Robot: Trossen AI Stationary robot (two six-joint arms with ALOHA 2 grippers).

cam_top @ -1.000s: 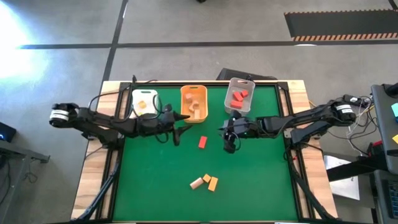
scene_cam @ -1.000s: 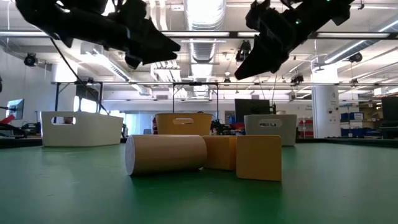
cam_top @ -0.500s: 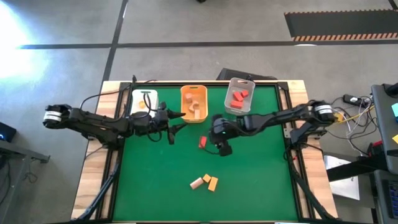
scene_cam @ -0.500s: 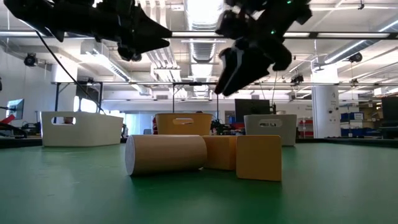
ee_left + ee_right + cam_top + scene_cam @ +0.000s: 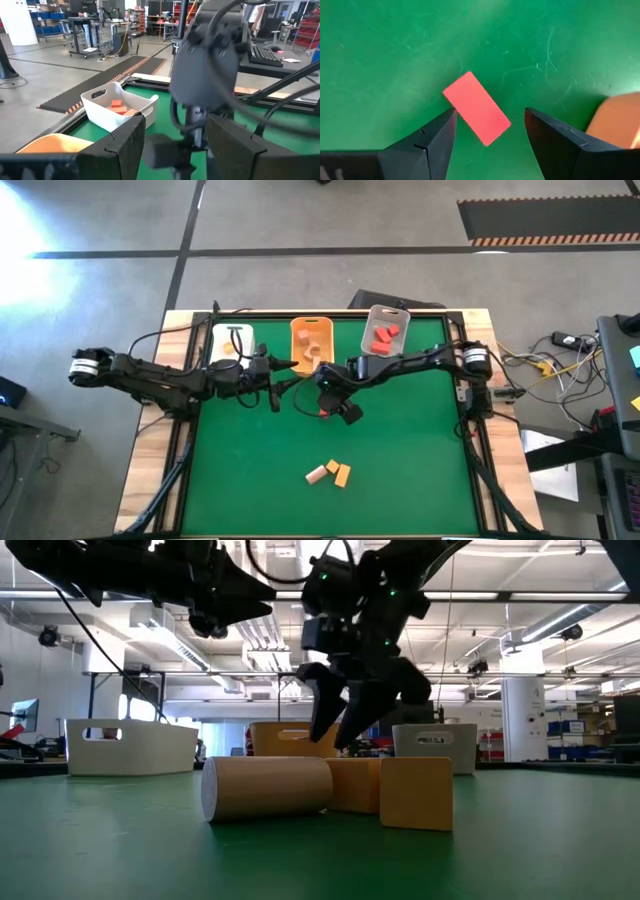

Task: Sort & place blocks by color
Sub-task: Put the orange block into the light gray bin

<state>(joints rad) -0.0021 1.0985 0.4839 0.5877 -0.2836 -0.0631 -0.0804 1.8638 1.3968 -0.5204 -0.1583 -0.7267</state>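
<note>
A red block [image 5: 476,108] lies flat on the green mat, just in front of the orange bin [image 5: 311,345]. My right gripper [image 5: 490,111] hangs open over it, fingers pointing down, one on each side of the block and touching nothing. In the high view it [image 5: 330,402] covers most of the block [image 5: 322,412]. My left gripper [image 5: 283,380] waits open above the mat, left of the red block. A tan cylinder [image 5: 265,787] and two yellow blocks [image 5: 415,792] lie together near the mat's front [image 5: 330,472].
Three bins stand in a row at the far edge: white [image 5: 232,345] with a yellow-orange piece, orange with tan blocks, grey [image 5: 385,335] with red blocks [image 5: 120,107]. The two grippers are close together at mid-table. Bare green mat [image 5: 420,460] lies toward the near edge.
My right gripper has swung from in front of the grey bin toward the table's left and come down over the red block. Its fingers, together a second ago, now stand apart. My left gripper has drawn back a little toward the table's left.
</note>
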